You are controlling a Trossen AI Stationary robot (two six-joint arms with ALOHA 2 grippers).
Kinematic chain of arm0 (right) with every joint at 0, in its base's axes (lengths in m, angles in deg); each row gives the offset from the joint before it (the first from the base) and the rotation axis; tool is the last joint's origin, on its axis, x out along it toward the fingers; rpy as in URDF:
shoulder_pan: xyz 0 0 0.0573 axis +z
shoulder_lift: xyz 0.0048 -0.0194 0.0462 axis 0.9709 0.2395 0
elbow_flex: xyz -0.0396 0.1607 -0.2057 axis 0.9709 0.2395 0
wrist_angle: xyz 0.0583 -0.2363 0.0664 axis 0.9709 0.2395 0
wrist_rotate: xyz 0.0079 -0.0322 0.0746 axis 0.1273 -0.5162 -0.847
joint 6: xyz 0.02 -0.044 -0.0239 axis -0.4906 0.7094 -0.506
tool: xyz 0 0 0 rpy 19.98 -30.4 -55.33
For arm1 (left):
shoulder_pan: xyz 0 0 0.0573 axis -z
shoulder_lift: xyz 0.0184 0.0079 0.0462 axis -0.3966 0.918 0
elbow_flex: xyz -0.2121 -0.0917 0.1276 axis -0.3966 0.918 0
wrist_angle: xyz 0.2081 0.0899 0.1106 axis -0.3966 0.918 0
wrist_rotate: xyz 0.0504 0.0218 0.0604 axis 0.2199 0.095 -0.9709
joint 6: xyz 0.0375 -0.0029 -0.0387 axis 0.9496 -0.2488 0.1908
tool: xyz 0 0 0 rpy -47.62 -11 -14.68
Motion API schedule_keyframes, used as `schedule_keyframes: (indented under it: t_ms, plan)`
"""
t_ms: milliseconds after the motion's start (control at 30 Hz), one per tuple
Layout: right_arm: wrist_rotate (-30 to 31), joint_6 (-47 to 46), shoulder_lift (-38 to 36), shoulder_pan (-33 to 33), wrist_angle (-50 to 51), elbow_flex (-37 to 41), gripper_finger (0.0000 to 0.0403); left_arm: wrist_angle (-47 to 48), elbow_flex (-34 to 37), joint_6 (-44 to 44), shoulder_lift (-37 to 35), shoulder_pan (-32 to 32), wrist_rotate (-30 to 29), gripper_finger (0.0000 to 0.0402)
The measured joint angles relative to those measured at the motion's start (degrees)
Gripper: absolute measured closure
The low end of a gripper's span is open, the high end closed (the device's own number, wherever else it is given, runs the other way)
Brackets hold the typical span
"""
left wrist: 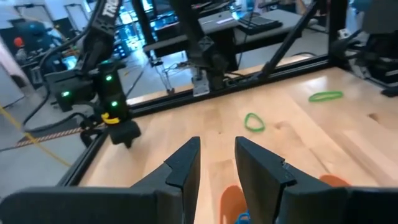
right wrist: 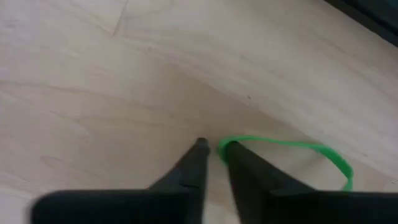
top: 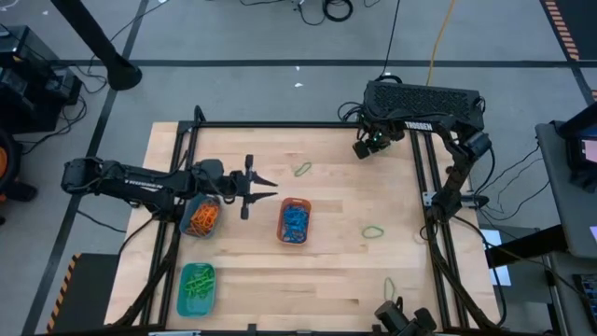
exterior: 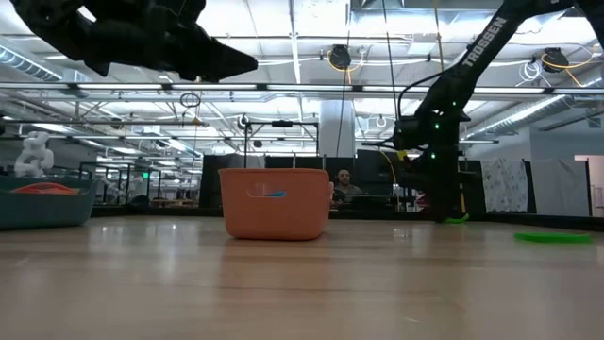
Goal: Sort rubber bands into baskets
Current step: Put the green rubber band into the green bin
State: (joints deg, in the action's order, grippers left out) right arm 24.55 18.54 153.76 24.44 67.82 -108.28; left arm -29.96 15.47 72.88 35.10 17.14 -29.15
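The right tool [right wrist: 211,148], nearly closed, pinches at a green band's [right wrist: 292,149] edge on the tabletop [right wrist: 93,93] and may slip off; the left tool [left wrist: 217,152] waits part open.

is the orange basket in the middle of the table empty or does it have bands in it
Not empty. The high view shows the orange basket holding a pile of blue rubber bands.

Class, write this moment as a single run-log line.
right gripper: down on table, fingertips at green rubber band | left gripper: beside orange basket, empty | loose green bands remain
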Motion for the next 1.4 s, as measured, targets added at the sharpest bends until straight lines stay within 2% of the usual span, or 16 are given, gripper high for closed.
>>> schedule_keyframes:
  t_ms: [100, 300, 500, 600, 700, 800, 967, 1200, 1400]
  plan:
    - [0.46, 1.34, 0.03, 0.0, 0.41, 0.0, 0.0393, -0.05, 0.0, -0.01, 0.0, 0.03, 1.79, 0.0293]
    - [1.25, 1.46, -2.41, 1.6, 3.57, 0.33, 0.0401, -0.04, 0.0, -0.36, 0.01, 0.06, 2.42, 0.0293]
    - [-8.55, 0.79, -10.43, 6.46, 4.77, 0.24, 0.0402, -3.28, 0.0, -1.49, 2.43, 0.1, 8.77, 0.0293]
    - [-15.42, -0.24, -14.98, 11.47, 3.08, 0.22, 0.0402, -7.3, -0.02, -1.45, 5.29, 0.12, 12.79, 0.0293]
    - [-19.53, -2.43, -18.51, 17.78, 0.27, 0.22, 0.0402, -12.49, -0.02, -1.45, 9.03, 0.71, 15.78, 0.0293]
    - [-22.12, -5.48, -21.03, 24.53, -4.04, 0.15, 0.0402, -18.15, -0.02, -1.42, 13.11, 1.71, 15.75, 0.0293]
    - [-25.21, -9.45, -21.83, 35.77, -12.12, 0.15, 0.0403, -26.69, -0.02, -1.36, 18.86, 3.21, 11.59, 0.0293]
    - [-25.08, -12.53, -20.42, 48.38, -22.1, 0.15, 0.0403, -31.57, -0.36, -1.17, 24.1, 4.53, 9.06, 0.0293]
    - [-25.03, -12.78, -19.63, 54.56, -29.58, 0.11, 0.0402, -31.5, -4.16, -1.29, 28.71, 5.02, 8.6, 0.0293]
